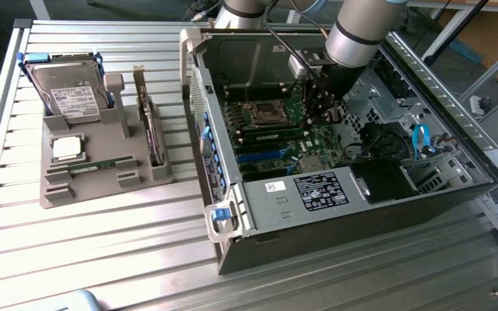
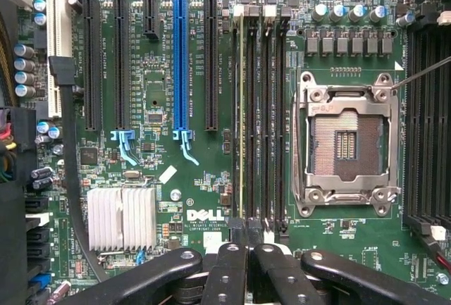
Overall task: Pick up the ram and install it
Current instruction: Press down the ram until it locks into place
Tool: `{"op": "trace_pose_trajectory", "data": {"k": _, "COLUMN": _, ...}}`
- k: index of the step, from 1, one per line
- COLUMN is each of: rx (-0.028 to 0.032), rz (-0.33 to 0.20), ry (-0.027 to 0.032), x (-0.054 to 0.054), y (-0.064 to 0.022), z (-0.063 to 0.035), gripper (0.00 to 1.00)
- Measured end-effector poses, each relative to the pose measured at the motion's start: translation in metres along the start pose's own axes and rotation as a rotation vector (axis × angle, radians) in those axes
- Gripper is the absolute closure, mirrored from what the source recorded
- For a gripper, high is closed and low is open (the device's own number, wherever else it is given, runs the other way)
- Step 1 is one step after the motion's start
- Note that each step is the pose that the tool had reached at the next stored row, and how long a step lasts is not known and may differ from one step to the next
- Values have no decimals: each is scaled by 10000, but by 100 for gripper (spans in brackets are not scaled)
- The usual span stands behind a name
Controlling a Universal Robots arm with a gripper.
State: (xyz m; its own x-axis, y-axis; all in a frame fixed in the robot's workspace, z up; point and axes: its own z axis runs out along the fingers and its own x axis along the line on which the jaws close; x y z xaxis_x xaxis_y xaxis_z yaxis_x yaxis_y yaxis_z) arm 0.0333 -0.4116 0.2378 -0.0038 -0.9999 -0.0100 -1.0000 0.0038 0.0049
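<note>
The arm reaches down into the open computer case (image 1: pixel 353 188), its tool (image 2: pixel 246 249) hanging just above the motherboard (image 2: pixel 162 94) at the end of the memory slots (image 2: pixel 261 108), beside the empty processor socket (image 2: pixel 345 143). The tool's fingers (image 2: pixel 229 270) are pressed together with nothing seen between them. One ram stick (image 2: pixel 242 108) stands on edge in the slot row, its pale rim running the slot's length; it looks seated, so this is probably the pressing-in or just-released stage, the tool lined up over the slot end for a straight push. A second ram stick (image 1: pixel 89 168) stands on edge in its groove on the grey holder (image 1: pixel 102 188) on the desk (image 1: pixel 102 259), near the silver processor (image 1: pixel 65 148). Room is tight: neighbouring slots, capacitors and the case walls (image 1: pixel 201 97) crowd the tool, leaving straight up as the open way.
</note>
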Motion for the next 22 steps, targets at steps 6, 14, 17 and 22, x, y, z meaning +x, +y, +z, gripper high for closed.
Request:
{"op": "trace_pose_trajectory", "data": {"k": 6, "rx": 1, "rz": 0, "ry": -2, "x": 0, "y": 0, "z": 18, "gripper": 90}}
{"op": "trace_pose_trajectory", "data": {"k": 14, "rx": 1, "rz": 0, "ry": -2, "x": 0, "y": 0, "z": 36, "gripper": 90}}
{"op": "trace_pose_trajectory", "data": {"k": 17, "rx": 0, "rz": 0, "ry": 1, "x": 1, "y": 0, "z": 40, "gripper": 90}}
{"op": "trace_pose_trajectory", "data": {"k": 22, "rx": 0, "rz": 0, "ry": 1, "x": 1, "y": 0, "z": 41, "gripper": 90}}
